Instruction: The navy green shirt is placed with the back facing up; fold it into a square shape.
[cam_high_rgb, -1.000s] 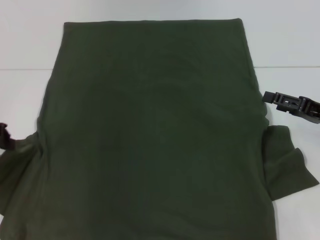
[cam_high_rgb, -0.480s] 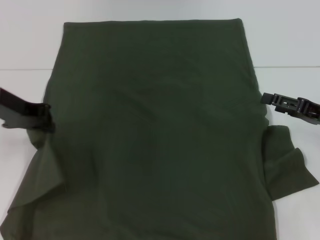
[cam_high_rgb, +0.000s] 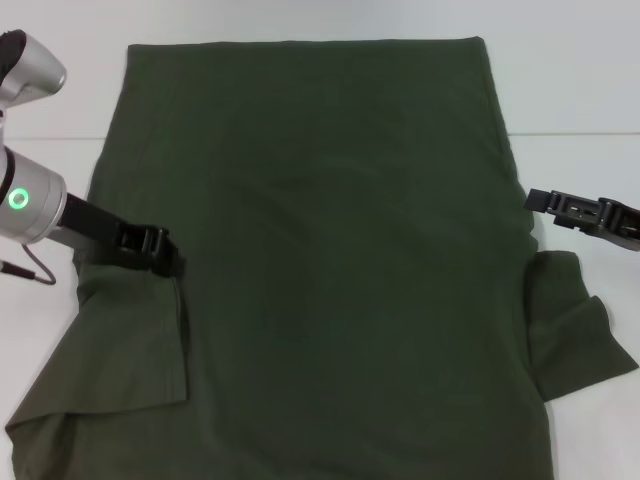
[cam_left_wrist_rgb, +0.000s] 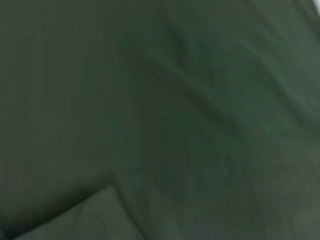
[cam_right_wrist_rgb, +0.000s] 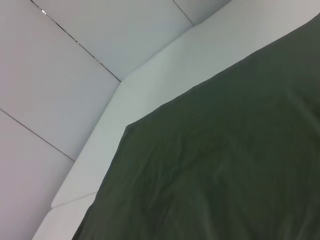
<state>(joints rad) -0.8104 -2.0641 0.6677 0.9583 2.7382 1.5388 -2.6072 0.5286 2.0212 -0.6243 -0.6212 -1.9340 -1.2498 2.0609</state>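
Looking down from the head view, we see the navy green shirt (cam_high_rgb: 320, 260) spread plain side up across the white tabletop (cam_high_rgb: 580, 90), its far hem straight and its near part running out of view. Our left gripper (cam_high_rgb: 165, 262) sits over the shirt's left side, its fingers closed on the left sleeve (cam_high_rgb: 125, 350), which hangs from them as a folded flap lying partly over the body. Our right gripper (cam_high_rgb: 540, 200) waits just beside the shirt's right edge, above the right sleeve (cam_high_rgb: 575, 330), which lies flat on the tabletop; we cannot tell whether its fingers are open or closed.

We judge the main risk to be an uneven fold. If the left fingers hold only one thin layer, the sleeve may slip free or drag the shirt's side edge inward with it, leaving a slanted crease rather than a straight one. The loose lower corner of the flap could also bunch under the fold. With one sleeve in and the other out, the two sides may end up unequal, spoiling the square.

We read no lettering, brand or label anywhere on the visible cloth.
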